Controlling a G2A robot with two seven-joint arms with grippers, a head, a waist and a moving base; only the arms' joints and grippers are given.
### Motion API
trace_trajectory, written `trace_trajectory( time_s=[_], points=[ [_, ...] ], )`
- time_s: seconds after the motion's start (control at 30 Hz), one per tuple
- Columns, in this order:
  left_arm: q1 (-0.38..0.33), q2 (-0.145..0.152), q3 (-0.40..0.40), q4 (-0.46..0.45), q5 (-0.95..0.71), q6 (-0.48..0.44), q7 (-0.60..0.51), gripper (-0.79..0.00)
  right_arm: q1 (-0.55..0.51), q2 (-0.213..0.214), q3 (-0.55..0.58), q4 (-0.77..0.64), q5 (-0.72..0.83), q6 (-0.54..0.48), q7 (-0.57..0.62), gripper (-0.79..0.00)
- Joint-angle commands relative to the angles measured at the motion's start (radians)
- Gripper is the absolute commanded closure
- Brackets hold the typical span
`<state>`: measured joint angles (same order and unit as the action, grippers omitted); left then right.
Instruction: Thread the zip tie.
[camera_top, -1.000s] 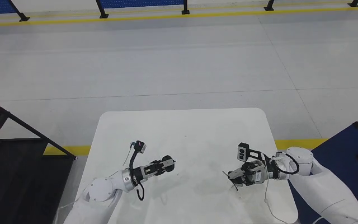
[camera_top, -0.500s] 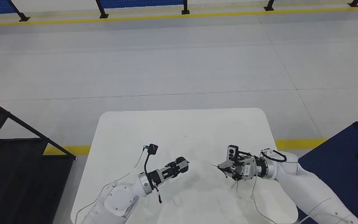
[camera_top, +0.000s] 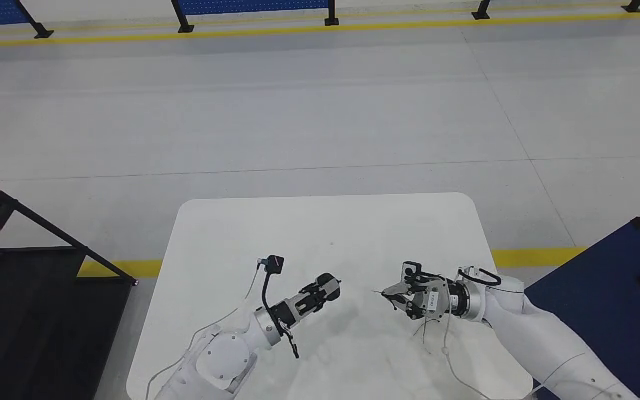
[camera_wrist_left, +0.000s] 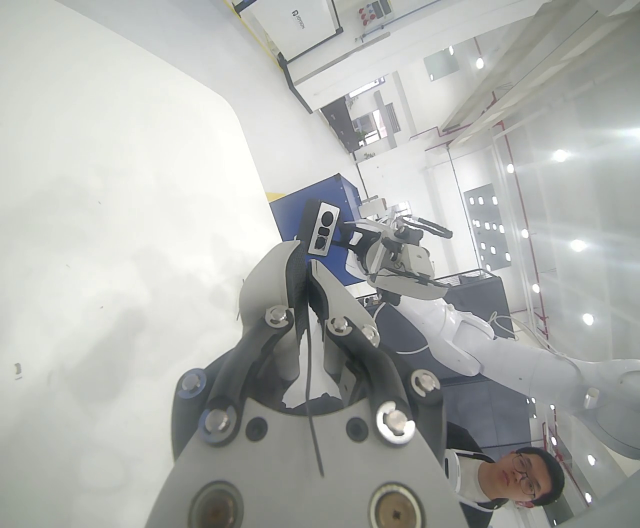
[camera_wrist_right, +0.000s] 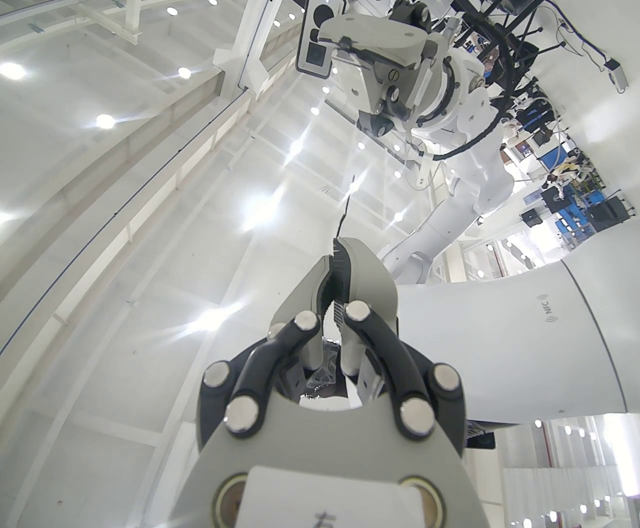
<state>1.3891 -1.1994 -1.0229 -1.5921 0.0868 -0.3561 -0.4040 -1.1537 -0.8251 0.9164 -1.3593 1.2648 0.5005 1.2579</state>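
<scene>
Pinching the zip tie, the right claw points it lengthwise toward the clamped left claw.

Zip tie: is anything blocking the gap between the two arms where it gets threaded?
Nothing visible does. The zip tie tip sticks out of the right end effector toward the left end effector, with open air above the table between them.

Bright overhead lamps, starry glare.
</scene>
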Motion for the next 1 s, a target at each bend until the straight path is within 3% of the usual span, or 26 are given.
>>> trace_trajectory(
  time_s=[0.0,0.13,0.47,0.97],
  points=[
    [0.000,0.000,0.000,0.000,0.000,0.000,0.000,0.000,0.000,0.000,0.000,0.000,0.000,0.000,0.000,0.000],
    [0.007,-0.004,0.013,-0.010,0.028,0.015,0.043,0.000,-0.018,-0.008,0.001,-0.013,0.045,-0.010,-0.064,0.000],
    [-0.005,-0.038,0.104,0.006,0.180,0.074,0.281,0.000,-0.047,-0.051,0.003,-0.047,0.260,-0.043,-0.279,0.000],
    [0.011,-0.066,0.130,0.012,0.264,0.085,0.481,0.000,-0.065,-0.101,-0.002,-0.045,0.402,-0.049,-0.377,0.000]
  ],
)
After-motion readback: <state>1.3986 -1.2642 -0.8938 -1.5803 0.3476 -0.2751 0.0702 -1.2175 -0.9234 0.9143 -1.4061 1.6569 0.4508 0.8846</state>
